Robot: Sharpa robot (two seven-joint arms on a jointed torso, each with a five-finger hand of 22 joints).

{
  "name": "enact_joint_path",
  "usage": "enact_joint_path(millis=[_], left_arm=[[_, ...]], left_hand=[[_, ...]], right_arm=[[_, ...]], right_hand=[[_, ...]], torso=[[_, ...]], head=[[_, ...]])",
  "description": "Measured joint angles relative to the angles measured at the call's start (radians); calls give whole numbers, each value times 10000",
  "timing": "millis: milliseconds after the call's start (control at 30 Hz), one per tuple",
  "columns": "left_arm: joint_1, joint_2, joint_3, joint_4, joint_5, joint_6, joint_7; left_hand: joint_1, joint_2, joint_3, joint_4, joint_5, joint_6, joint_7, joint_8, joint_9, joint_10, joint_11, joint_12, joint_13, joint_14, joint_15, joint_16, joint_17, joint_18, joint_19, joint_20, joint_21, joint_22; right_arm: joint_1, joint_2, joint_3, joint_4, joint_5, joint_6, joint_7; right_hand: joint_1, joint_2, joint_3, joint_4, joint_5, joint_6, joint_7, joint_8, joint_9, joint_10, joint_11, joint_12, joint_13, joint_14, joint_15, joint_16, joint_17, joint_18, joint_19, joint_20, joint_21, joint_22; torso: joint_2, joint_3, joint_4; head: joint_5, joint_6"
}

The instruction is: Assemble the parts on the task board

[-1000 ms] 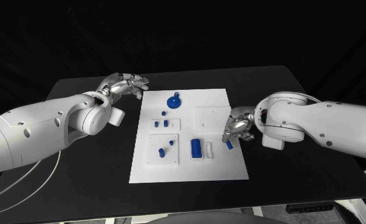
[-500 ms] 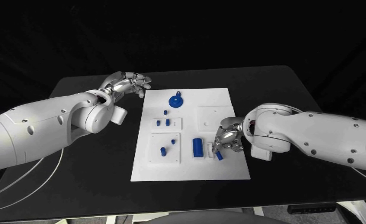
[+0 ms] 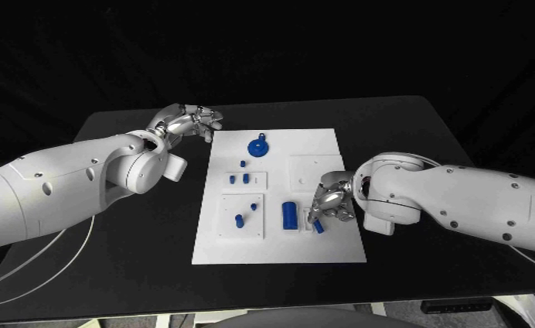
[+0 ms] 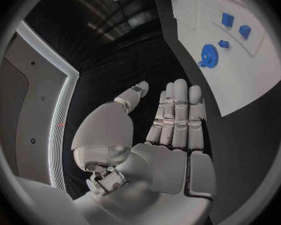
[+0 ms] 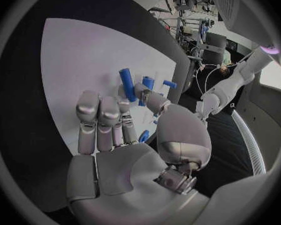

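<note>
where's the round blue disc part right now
In the head view the round blue disc lies at the far end of the task board, toward the robot's left, nearest the left hand, which rests off the board.

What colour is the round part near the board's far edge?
Blue. The round part shows best in the head view, on the white board.

Matt white task board (image 3: 318,142), blue plastic-looking parts (image 3: 289,215) (smooth), matt black table (image 3: 413,123), glossy silver robot hand (image 3: 332,206)
</note>
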Motion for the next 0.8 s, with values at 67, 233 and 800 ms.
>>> enact_joint_path(millis=[67, 233, 800], left_arm=[[0, 0, 0, 0, -1, 3, -2], [1, -30, 0, 31, -1, 9, -14], [1, -41, 0, 37, -7, 32, -53]], left_hand=[[0, 0, -2, 2, 0, 0, 0, 0, 0, 0, 0, 0, 7, 0, 0, 0, 7, -1, 0, 0, 0, 0], [0, 0, -27, 26, 0, 0, -1, 0, -2, 0, 0, 0, 7, 0, 0, 0, 7, 0, -1, 1, 0, -1], [0, 0, -27, 26, 0, 1, -2, 0, -7, 0, 0, 0, 5, 0, 0, 0, 5, 0, -16, 16, 0, 7]], right_arm=[[-4, 15, 0, -23, -55, -15, -10], [-11, 57, -13, -42, -141, -32, -30], [-43, 249, -37, -232, -327, -46, -69]], right_hand=[[-17, -16, -43, 41, -6, 0, 0, 0, 16, 0, 0, 0, 0, 0, 0, 0, 0, 0, 0, 0, 0, 0], [-194, -48, -114, 111, -6, 76, 3, 0, 161, 1, -1, -1, 19, 8, 7, 0, 0, 0, 0, 0, 0, -12], [-978, 105, -329, 774, -6, 163, -81, 92, 137, 14, -14, -29, 54, -36, -37, 43, -9, 0, 5, -5, 0, -26]], torso=[[0, -2, 0], [-1, -3, 0], [-4, -3, 4]], head=[[12, 0], [40, 0], [145, -6]])
